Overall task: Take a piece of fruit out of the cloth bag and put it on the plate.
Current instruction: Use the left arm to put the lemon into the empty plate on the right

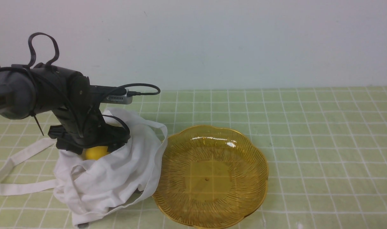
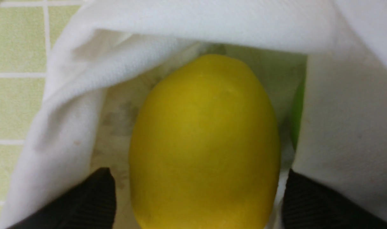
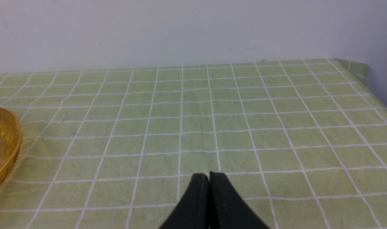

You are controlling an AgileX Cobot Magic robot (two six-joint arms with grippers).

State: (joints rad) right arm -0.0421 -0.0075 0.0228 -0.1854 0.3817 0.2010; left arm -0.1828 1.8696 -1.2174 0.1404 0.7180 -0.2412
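At worktop's left edge: one white cloth bag (image 1: pixel 117 171), one yellow lemon-shaped fruit (image 2: pixel 206 143) inside, left gripper (image 2: pixel 198 178) wide astride; one amber scalloped plate (image 1: pixel 260 160) alongside; right gripper (image 3: pixel 209 175) closed.

No text to read in any view.
The cloth bag (image 1: pixel 117 178) is white with a mostly hidden dark print, the plate (image 1: pixel 212 203) bears only ribbed lines, the piece of fruit (image 2: pixel 206 143) is plain yellow, and the tablecloth (image 1: pixel 323 143) shows only a white grid.

Table covering and backdrop
Pale green tablecloth (image 1: pixel 307 127) with a white grid of squares, lying flat; plain off-white wall (image 1: pixel 212 38) behind; a bright green sliver (image 2: pixel 296 114), mostly hidden.
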